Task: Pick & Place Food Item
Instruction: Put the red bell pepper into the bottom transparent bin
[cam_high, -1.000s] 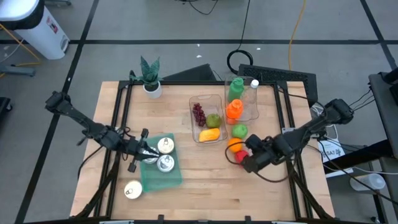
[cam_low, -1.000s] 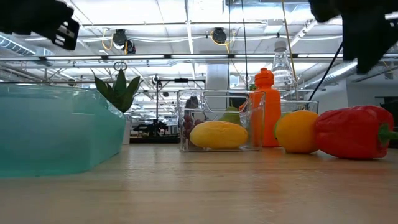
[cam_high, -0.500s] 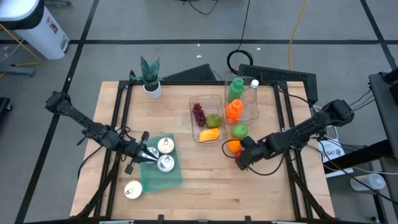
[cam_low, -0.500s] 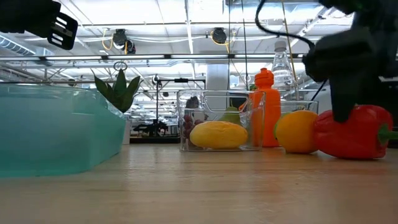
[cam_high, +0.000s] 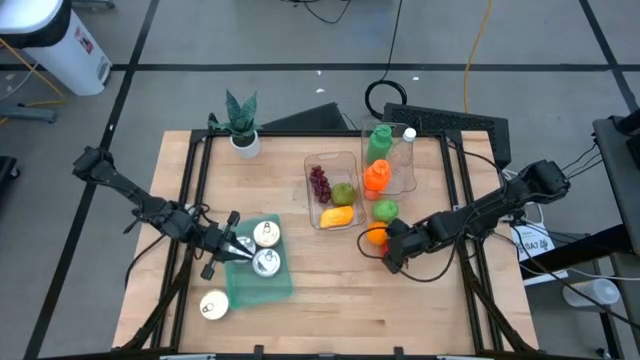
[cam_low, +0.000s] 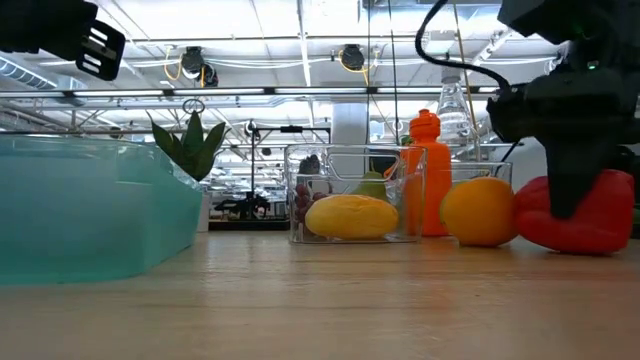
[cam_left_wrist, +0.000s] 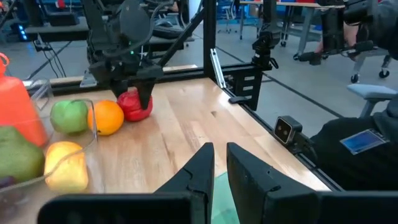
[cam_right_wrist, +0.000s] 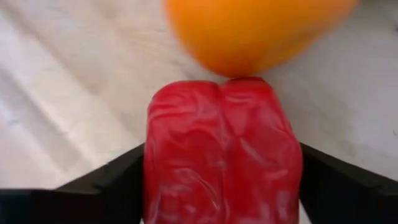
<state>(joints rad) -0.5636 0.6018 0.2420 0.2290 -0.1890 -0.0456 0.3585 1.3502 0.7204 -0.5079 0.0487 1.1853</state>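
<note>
Setting: a robotics lab or open workshop hall.
Ceiling: exposed ducts and strip lights (cam_low: 300, 45) are seen.
Floor: grey, taped lines, loose cables (cam_high: 385, 95).
Counter: a wooden counter (cam_high: 310, 270) is framed by black rig struts (cam_left_wrist: 208, 43).

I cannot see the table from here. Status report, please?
Right gripper down over pepper, fingers on both sides. Orange touching pepper. Left gripper shut, waiting over bin.

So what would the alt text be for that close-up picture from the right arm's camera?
A red pepper fills the picture, lying on the wooden table between the two dark fingers of the right tool, one on each side. An orange touches the pepper's far end.
</note>
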